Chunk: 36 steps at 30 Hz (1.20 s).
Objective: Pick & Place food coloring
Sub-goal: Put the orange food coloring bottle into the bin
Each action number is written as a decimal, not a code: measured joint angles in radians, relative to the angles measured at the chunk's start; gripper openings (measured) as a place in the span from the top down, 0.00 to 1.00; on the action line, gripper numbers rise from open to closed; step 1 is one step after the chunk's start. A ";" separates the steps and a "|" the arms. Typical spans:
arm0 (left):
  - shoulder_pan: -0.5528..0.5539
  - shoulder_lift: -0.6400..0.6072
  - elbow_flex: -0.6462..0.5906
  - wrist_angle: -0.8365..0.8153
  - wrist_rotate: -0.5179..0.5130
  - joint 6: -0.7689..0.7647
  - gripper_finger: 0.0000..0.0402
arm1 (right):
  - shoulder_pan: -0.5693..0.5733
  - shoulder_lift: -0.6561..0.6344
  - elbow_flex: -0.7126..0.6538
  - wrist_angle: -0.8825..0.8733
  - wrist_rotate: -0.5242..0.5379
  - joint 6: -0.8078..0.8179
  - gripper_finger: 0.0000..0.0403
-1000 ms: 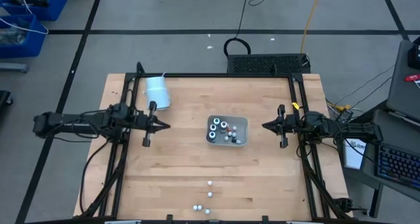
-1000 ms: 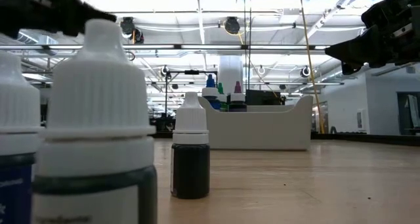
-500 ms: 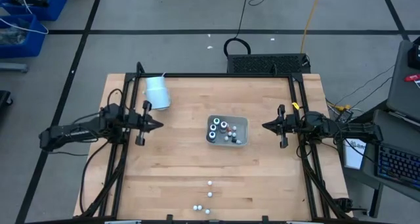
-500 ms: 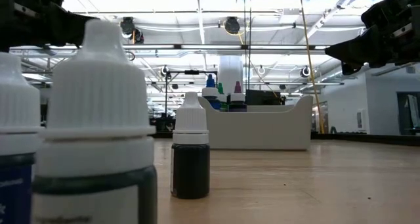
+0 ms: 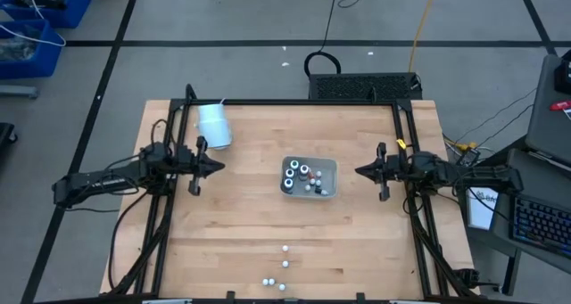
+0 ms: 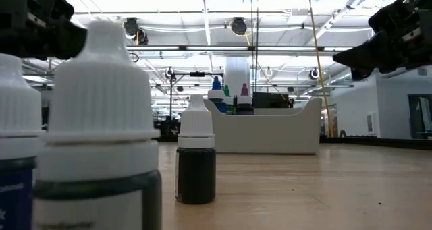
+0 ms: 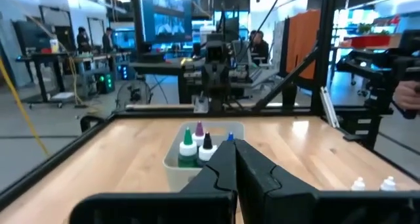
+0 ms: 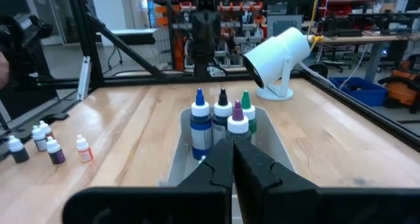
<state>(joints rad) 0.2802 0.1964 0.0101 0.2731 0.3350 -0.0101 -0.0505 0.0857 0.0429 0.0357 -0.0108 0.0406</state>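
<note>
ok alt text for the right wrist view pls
Clear tray on a wooden table holding upright food coloring bottles, seen past the shut right gripper. Five loose small bottles stand off to one side, a white camera beyond.

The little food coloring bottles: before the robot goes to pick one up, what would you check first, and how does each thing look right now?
1. Loose food coloring bottles standing free near the table's front edge: ok.
2. Tray at mid table already holds several bottles; room for more: cannot tell.
3. Left gripper empty: ok; it is shut and must open before any grasp.
4. Right gripper empty: ok; also shut, beside the tray.
5. Both grippers well away from the loose bottles: not ok for a grasp; one must travel there.
6. White cup-like object stands apart from the bottles: ok.
</note>
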 joint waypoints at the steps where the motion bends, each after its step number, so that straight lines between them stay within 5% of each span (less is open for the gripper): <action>1: 0.000 0.000 0.000 0.005 0.003 0.000 0.99 | 0.000 0.008 0.000 0.001 0.008 0.000 1.00; 8: 0.000 0.000 0.000 -0.043 0.003 0.026 0.94 | 0.000 0.057 0.000 0.007 0.017 0.000 1.00; 13: 0.000 0.001 0.000 -0.082 0.003 0.035 0.94 | 0.000 0.085 0.000 0.094 0.138 0.025 1.00; 17: 0.000 0.001 0.000 -0.085 0.003 0.034 0.97 | 0.010 0.156 0.033 0.132 0.095 0.041 1.00; 25: 0.000 0.001 0.000 -0.077 0.003 -0.018 0.97 | 0.098 0.498 0.241 0.130 0.168 0.021 1.00; 36: 0.000 0.001 0.000 -0.025 -0.035 -0.047 0.93 | 0.210 1.083 0.712 0.025 0.170 -0.067 1.00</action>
<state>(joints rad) 0.2802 0.1970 0.0101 0.2485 0.2999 -0.0570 0.1599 1.1687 0.7547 0.0611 0.1588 -0.0267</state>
